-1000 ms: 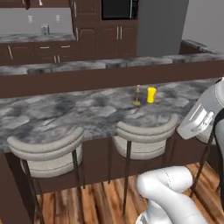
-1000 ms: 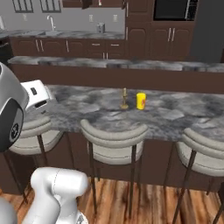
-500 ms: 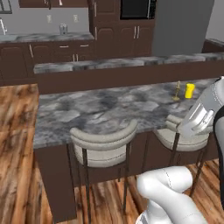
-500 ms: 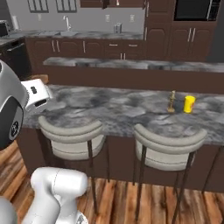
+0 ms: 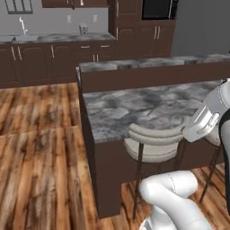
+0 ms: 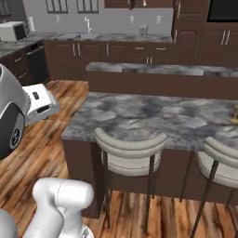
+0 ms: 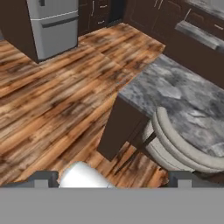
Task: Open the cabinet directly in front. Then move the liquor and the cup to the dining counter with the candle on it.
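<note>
Gripper (image 7: 112, 179): fingers spread wide, empty, tips cut off.
Dining counter (image 5: 143, 105): right end cropped.
Candle (image 6: 235, 114): barely visible at edge.
Stool (image 6: 130, 148): tucked under counter.

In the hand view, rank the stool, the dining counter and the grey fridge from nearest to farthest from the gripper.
1. Stool, just right of the gripper.
2. Dining counter, behind the stool.
3. Fridge, far off, upper left.

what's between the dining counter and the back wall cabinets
In the left base view, bare wooden floor lies between the grey-black marbled dining counter and the dark brown low cabinets.
</note>
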